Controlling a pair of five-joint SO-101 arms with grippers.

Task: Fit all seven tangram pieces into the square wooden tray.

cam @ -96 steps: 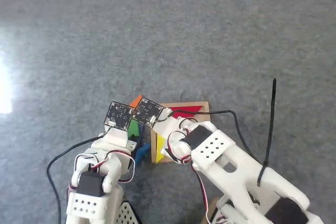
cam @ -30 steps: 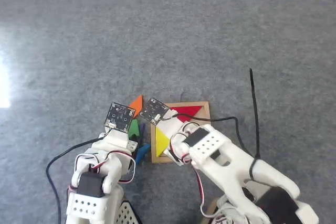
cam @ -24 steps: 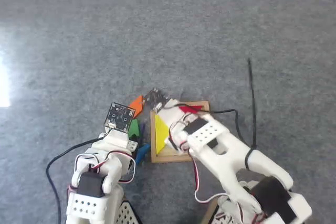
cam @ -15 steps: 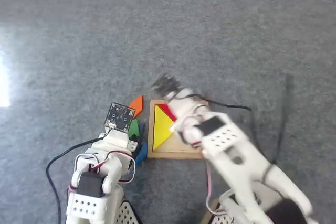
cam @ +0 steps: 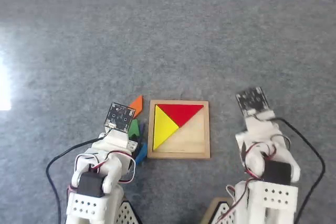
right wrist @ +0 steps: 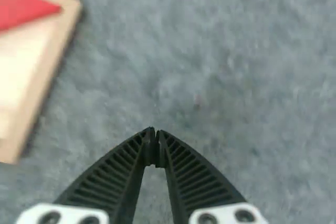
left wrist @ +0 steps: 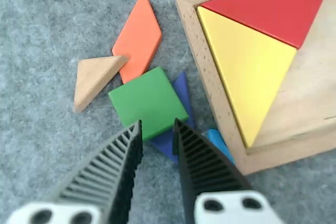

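The square wooden tray [cam: 179, 154] holds a red triangle [cam: 180, 113] and a yellow triangle [cam: 164, 127], edge to edge. Just off its left side lie an orange parallelogram [left wrist: 137, 38], a plain wooden triangle [left wrist: 94, 77], a green square [left wrist: 147, 100], a dark blue piece [left wrist: 181, 86] partly under the green one, and a light blue piece [left wrist: 218, 141] against the rim. My left gripper [left wrist: 156, 127] hangs slightly open above the green square's near edge. My right gripper [right wrist: 152, 132] is shut and empty over bare mat, to the right of the tray [right wrist: 31, 77].
Grey felt mat covers the table. The left arm [cam: 113, 145] stands close to the loose pieces. The right arm [cam: 262, 150] stands right of the tray, with a black cable trailing on its outer side. Open mat stretches beyond the tray.
The right arm has swung off the tray to its right side, uncovering the yellow and red triangles. The tray shifted slightly. The left arm has kept still.
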